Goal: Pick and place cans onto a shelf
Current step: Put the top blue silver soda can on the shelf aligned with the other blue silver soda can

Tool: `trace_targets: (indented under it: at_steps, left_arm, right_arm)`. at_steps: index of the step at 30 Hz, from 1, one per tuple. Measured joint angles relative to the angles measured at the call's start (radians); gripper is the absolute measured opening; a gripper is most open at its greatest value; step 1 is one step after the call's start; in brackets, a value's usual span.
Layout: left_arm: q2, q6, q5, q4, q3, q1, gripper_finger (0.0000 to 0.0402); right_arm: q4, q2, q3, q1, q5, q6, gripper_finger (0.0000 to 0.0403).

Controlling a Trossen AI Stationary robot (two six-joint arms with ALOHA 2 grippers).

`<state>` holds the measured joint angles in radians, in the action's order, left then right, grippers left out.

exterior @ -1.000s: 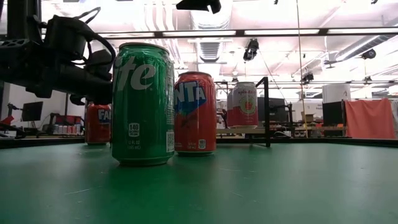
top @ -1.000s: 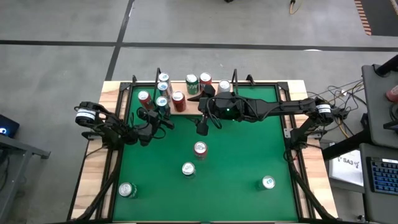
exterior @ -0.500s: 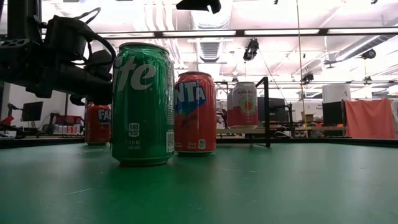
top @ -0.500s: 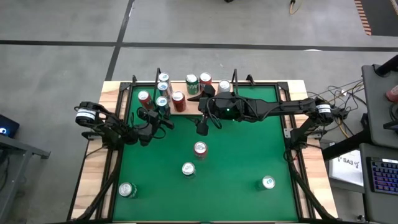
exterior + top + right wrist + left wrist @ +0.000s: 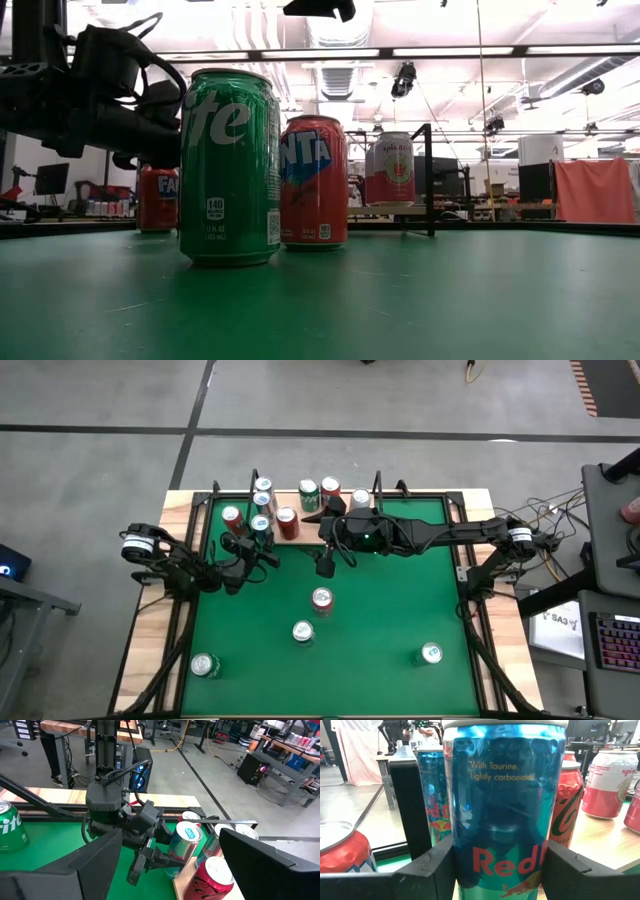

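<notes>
Snugly, left hand around blue can

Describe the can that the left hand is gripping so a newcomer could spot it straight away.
Start at the light-wood shelf along the green table's far edge, where most cans stand. At its left end the left hand grips a blue can at the shelf's front edge. It is a slim blue Red Bull can between dark fingers; the nearest cans beside it are red.
</notes>
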<state>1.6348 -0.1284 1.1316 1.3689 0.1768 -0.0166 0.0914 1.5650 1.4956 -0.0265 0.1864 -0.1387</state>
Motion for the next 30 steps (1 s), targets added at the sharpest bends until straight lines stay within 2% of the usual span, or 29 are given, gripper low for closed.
trace_targets:
  at_steps: [30]
  left_arm:
    - [0.001,0.046,0.001,-0.011,0.012,-0.016,0.0202]
  right_arm:
    - [0.0,0.0,-0.007,0.0,0.0,-0.003,0.0327]
